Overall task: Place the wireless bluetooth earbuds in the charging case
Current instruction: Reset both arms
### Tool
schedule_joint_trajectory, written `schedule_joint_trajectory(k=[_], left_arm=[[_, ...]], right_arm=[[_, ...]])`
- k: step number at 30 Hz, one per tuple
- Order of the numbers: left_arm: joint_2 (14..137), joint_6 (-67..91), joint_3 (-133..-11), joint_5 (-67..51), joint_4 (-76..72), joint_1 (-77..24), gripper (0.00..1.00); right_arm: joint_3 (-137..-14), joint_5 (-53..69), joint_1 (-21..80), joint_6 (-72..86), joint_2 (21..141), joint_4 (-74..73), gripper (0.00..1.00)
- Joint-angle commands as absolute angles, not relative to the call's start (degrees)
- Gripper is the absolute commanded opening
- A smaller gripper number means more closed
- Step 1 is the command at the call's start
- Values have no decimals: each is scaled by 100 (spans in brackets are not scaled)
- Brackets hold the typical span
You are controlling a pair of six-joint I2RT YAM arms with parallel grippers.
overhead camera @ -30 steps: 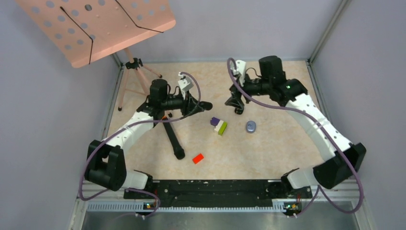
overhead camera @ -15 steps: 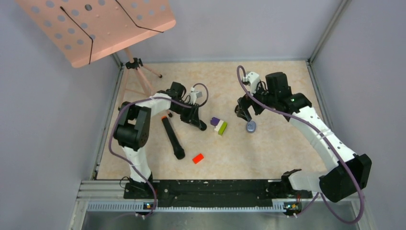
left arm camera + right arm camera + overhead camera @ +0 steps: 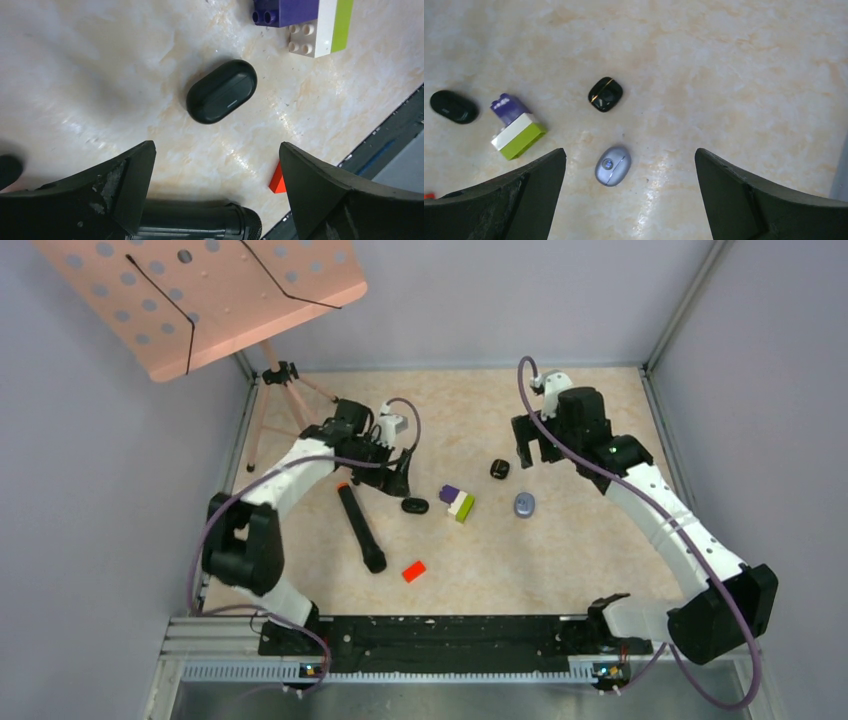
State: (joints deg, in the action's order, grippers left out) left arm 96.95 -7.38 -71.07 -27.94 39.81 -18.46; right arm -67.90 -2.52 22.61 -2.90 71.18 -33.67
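Though closed, oval black case (image 3: 221, 91) near blocks (image 3: 305, 25).

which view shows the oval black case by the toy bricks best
Left wrist: the oval black case lies closed and large mid-frame, its lid seam clear, ahead of the open left claw. Top external shows a small dark oval; right wrist shows it small at the left edge.
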Motion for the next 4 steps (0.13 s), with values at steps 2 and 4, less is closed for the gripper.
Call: schedule_joint_trajectory(k=[2, 4], left_arm=[[7472, -564, -6139, -2411, 2042, -1846, 99], [6806, -223, -5451, -2206, 797, -1846, 99]], right_arm=[[-6956, -1553, 2215, -340, 6788, -2819, 97], [-6786, -1563, 2215, -413, 6739, -2672, 99]])
